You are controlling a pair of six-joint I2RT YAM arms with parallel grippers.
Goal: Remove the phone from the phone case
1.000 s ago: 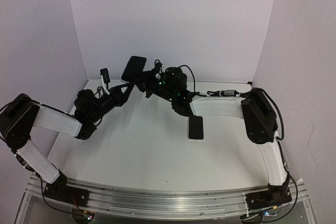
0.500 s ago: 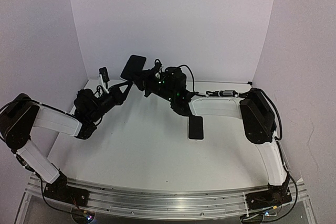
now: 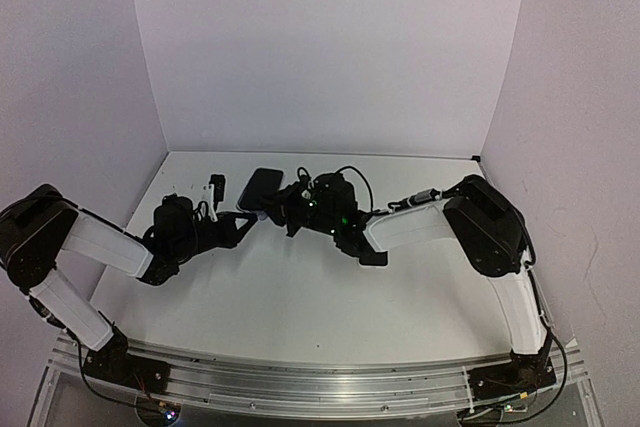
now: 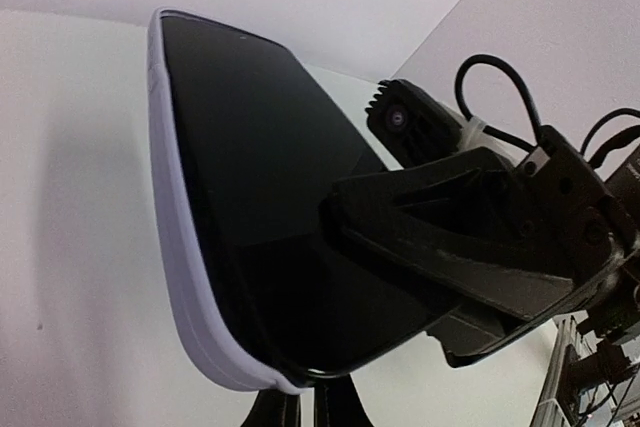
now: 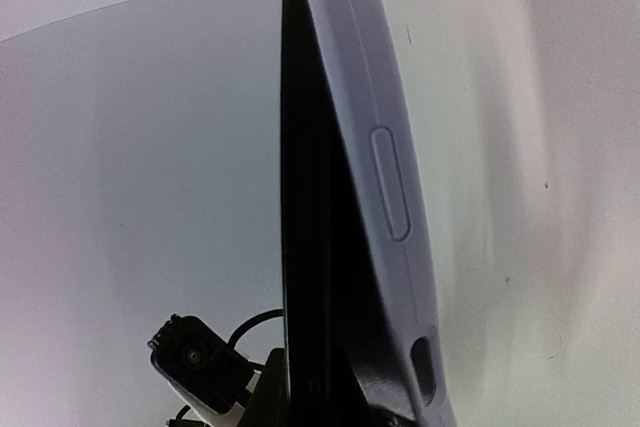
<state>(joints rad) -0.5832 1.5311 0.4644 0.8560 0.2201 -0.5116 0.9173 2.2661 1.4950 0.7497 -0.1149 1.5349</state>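
Note:
A black phone [image 3: 262, 187] in a pale lavender case is held between both grippers, over the table's middle. My left gripper [image 3: 247, 219] comes from the left and is shut on the phone's near corner. In the left wrist view the dark screen [image 4: 250, 197], the case rim [image 4: 175, 247] and my left gripper [image 4: 308, 405] under the corner show. My right gripper [image 3: 283, 205] is shut on the phone's right side; its fingers [image 4: 450, 247] press on the screen. The right wrist view shows the phone edge-on, with the case side [image 5: 375, 147] and its button.
A flat black rectangular item [image 3: 376, 258] lies on the table, mostly hidden under the right forearm. The left wrist camera [image 5: 195, 362] shows in the right wrist view. White walls close the back and both sides.
Both arms have come down and toward me, bringing the phone from high near the back wall to lower above the table. The right forearm now covers the black item.

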